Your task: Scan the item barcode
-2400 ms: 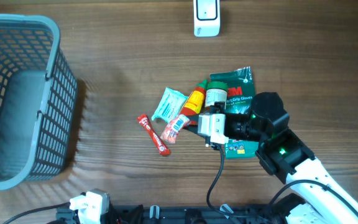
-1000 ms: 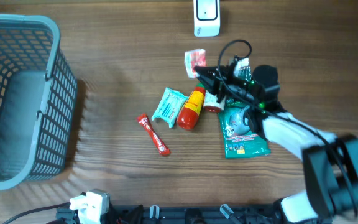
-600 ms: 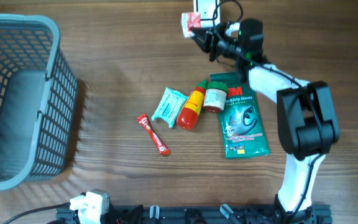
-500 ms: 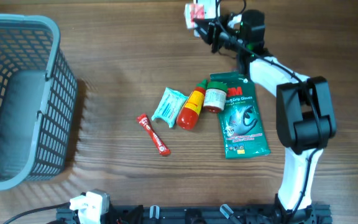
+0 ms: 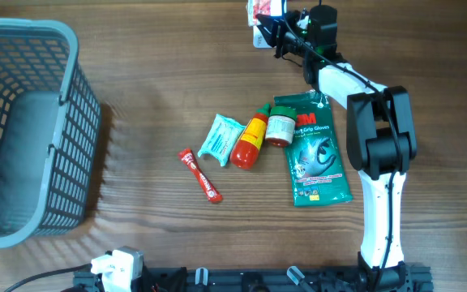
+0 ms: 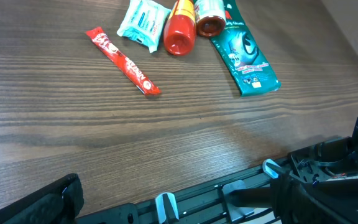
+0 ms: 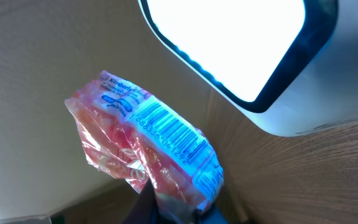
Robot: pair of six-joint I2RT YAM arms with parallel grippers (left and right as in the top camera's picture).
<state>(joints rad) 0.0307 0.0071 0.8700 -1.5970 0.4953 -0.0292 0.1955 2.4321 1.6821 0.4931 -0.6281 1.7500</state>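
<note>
From above, the right tool [image 5: 269,19] was pinched narrow on a small red packet [image 5: 257,8], the item to be scanned, and held it at the far edge of the counter [image 5: 152,81] right by the white scanner [image 5: 259,39]. The aim was probably to bring its code before the reader. The arm was stretched nearly full length, so it likely had little reach left beyond that edge. The blue wipes pack [image 5: 221,135], red bottle [image 5: 250,140], green glove pack [image 5: 319,158] and red stick [image 5: 199,175] lay grouped mid-counter, well apart from the basket [image 5: 73,50] at the left, with bare wood between.

In the left wrist view, the left tool [image 6: 182,180] stood wide and held nothing, raised at the near edge. It was parked clear of the group, perhaps to leave the other arm free passage.

In the right wrist view, the packet hung crumpled from the dark fingertips [image 7: 166,208]. Its barcode [image 7: 166,129] faced the camera just below the scanner's bright window, close but seemingly not touching. Whether the window could read the code at that tilt I could not tell.
</note>
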